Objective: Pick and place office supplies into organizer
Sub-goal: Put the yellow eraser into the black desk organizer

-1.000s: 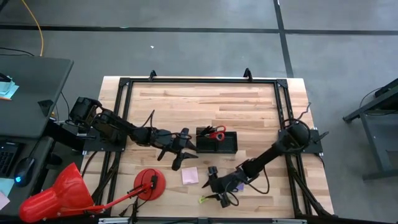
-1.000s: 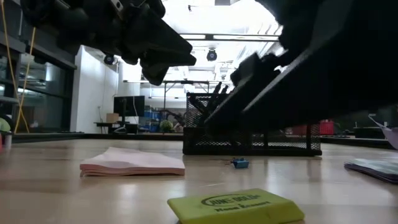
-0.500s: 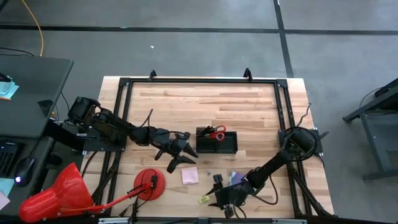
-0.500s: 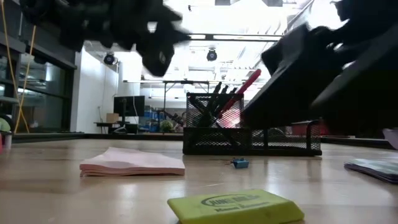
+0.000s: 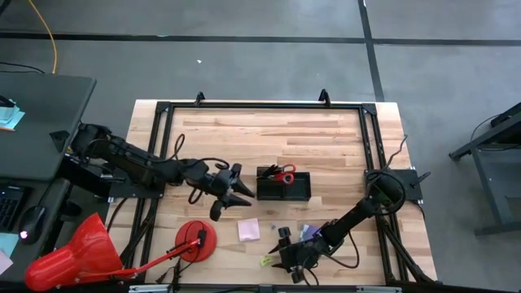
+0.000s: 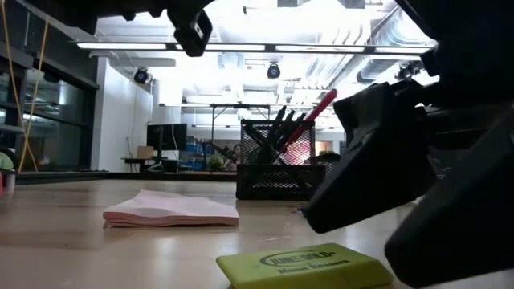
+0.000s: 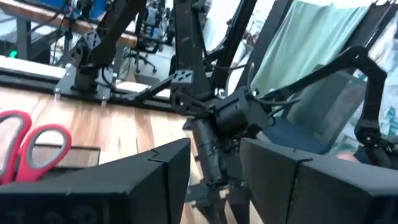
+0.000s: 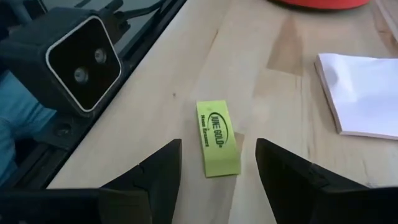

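Hovering low over the near edge of the table (image 5: pixel 326 130), the right gripper (image 5: pixel 286 259) has its two fingers (image 8: pixel 155 171) spread apart and empty, with the yellow eraser (image 8: pixel 217 138) lying flat on the wood just ahead of them, not touched. In the high view that eraser (image 5: pixel 265 261) shows as a small yellow piece just left of the gripper, and the low view shows it close to the camera (image 6: pixel 305 266) with dark print on its top. The pink sticky pad (image 5: pixel 248 229) lies flat a little farther in, to the left of the right arm, well apart from the eraser. A purple pad (image 5: pixel 308 233) lies beside the right arm, partly covered by it. The organizer (image 5: pixel 284 185) stands near the middle of the table, a black mesh tray with the red-handled scissors (image 5: pixel 282 173) and dark pens (image 6: pixel 283 119) upright in its left end. The left gripper (image 5: pixel 230 195) is raised just left of the organizer, its fingers (image 7: pixel 155 180) parted and holding nothing. A red lamp (image 5: pixel 89 252) rests at the near left corner.
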Tool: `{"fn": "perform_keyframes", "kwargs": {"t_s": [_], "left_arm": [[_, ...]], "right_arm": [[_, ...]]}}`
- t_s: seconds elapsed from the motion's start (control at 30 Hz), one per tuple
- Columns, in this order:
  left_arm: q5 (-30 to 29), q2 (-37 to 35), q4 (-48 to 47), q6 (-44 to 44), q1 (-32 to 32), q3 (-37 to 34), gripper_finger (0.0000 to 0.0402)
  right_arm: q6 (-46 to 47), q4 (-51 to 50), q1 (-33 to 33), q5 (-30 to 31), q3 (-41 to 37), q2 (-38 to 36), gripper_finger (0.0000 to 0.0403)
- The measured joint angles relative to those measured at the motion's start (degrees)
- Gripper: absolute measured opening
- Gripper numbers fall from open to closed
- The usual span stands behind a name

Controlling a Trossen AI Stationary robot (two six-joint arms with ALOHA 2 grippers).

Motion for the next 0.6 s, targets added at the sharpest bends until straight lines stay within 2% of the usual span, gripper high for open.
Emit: {"fn": "perform_keyframes", "kwargs": {"t_s": [0.17,0.6], "left_arm": [[0.06,-0.59,-2.77,-0.02,-0.89,0.00,0.0133],[-2.99,-0.42,-4.61,0.38,-2.22,-0.02,0.0133]], "right_arm": [[1.23,-0.16,-0.53,-2.46,0.00,0.00,0.0197],[-0.29,0.77,-1.71,-1.04,0.04,1.66,0.0197]]}}
